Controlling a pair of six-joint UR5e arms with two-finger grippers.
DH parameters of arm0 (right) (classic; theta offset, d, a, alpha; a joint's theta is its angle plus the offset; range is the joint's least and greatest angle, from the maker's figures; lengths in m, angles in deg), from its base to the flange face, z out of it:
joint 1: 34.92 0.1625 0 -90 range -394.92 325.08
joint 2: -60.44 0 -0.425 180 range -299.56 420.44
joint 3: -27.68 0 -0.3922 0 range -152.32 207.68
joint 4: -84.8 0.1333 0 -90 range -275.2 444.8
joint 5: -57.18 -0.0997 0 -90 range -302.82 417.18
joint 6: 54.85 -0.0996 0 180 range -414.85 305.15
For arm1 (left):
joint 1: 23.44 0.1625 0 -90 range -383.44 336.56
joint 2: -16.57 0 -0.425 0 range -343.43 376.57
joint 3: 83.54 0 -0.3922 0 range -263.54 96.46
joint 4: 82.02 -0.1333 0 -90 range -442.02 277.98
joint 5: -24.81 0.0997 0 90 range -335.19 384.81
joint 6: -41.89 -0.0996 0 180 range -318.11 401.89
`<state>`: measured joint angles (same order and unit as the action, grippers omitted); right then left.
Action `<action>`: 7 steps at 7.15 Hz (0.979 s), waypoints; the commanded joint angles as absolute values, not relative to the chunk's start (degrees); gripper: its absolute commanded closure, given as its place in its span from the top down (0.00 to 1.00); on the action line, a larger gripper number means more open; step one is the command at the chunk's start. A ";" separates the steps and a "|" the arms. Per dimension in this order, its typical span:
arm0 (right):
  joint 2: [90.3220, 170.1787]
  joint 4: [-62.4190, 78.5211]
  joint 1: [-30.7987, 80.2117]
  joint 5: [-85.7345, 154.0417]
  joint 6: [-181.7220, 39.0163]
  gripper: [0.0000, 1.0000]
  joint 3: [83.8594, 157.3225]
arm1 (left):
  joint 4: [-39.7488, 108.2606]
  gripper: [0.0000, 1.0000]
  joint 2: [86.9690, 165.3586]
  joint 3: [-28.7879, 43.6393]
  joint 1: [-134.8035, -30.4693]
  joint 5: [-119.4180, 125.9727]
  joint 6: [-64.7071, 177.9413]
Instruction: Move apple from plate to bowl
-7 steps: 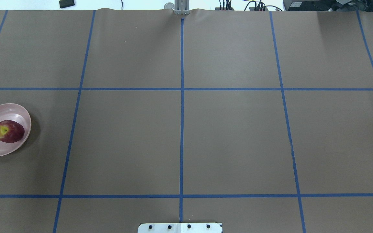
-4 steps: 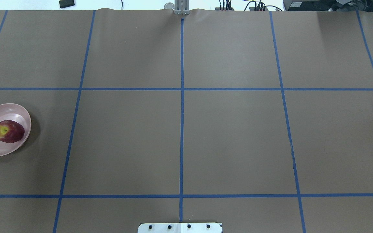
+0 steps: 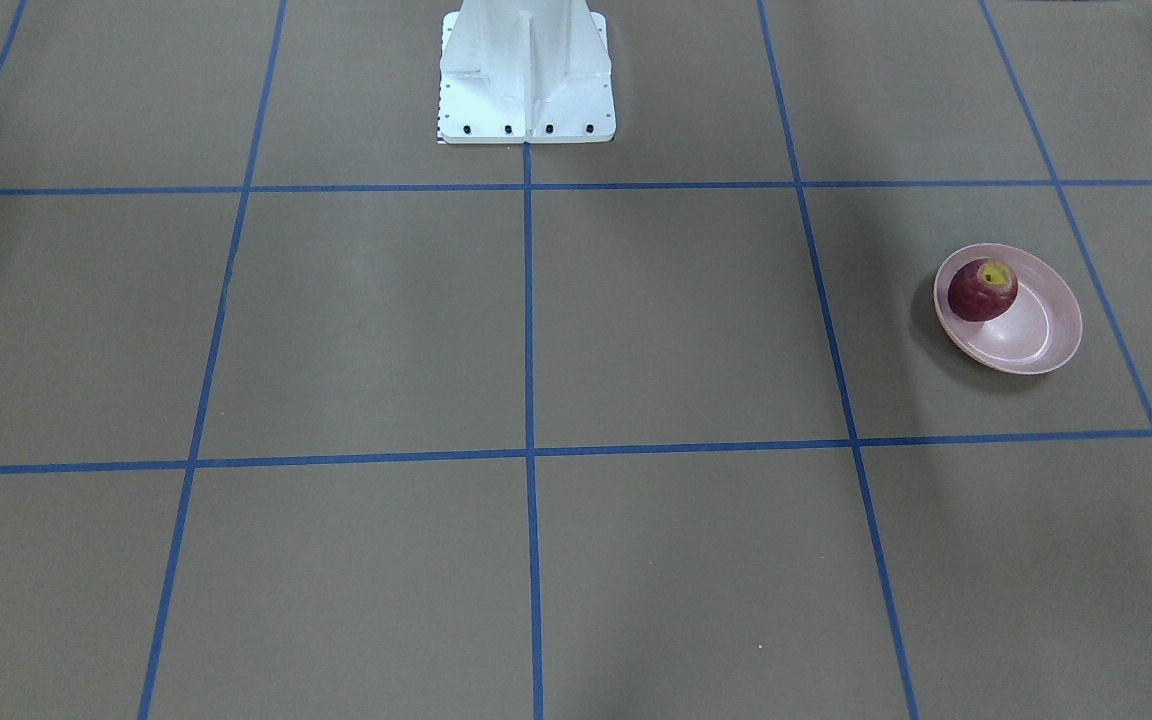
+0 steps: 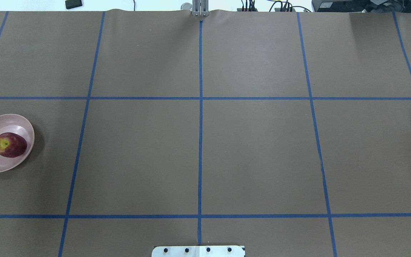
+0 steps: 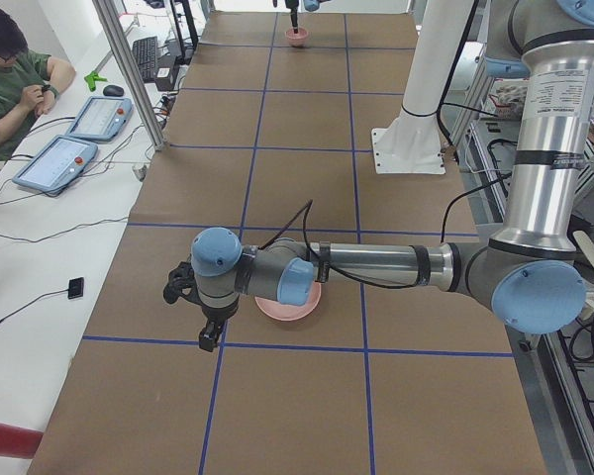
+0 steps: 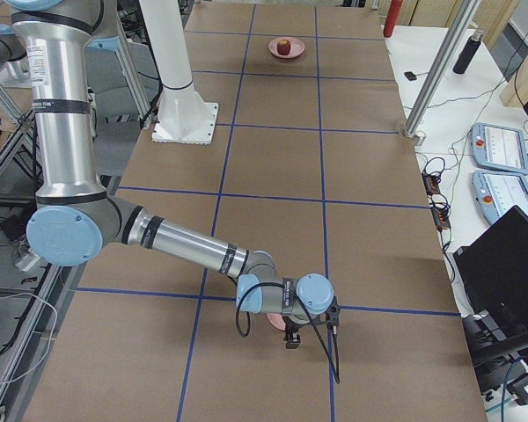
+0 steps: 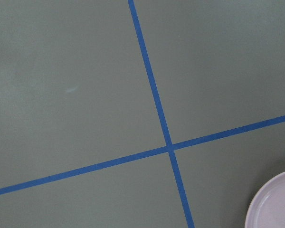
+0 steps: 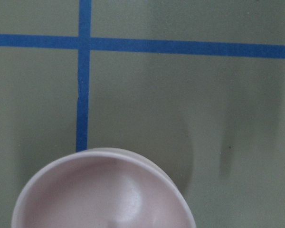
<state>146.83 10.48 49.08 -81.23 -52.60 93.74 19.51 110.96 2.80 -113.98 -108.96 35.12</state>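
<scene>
Apple (image 4: 10, 145), dark red with a yellow-green patch around its stem dimple, lies on the plate (image 4: 17, 124) at the far left of the overhead view. The plate is a wide, shallow, pale pink dish. It rests on the brown table cover (image 4: 255, 153), inside one cell of the blue tape grid (image 4: 200, 107).

In the exterior left view the near arm reaches out low and level over the plate and hides the apple. The left gripper (image 5: 209, 339) hangs fingers-down just beside the dish, on the operators' side. Whether its fingers are spread or drawn together cannot be told from this view. The left wrist camera looks down on a tape crossing (image 7: 169, 146), with only an arc of the plate's rim in its lower right corner.

At the centre, the white robot pedestal (image 3: 526, 70) stands on the table's robot side.

At the right end stands the bowl (image 8: 102, 190), small, deep and pale pink. It fills the lower part of the right wrist view, just below another tape crossing. In the exterior right view the right gripper (image 6: 291, 339) hangs fingers-down close by the bowl, which the wrist largely covers. Its finger state likewise cannot be told. Bowl and plate sit well apart, at opposite ends of the table.
</scene>
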 commanded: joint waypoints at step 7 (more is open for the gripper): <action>143.60 11.32 51.10 -90.01 -53.77 0.00 97.46 | 20.81 0.98 111.14 3.64 -113.97 -108.96 35.21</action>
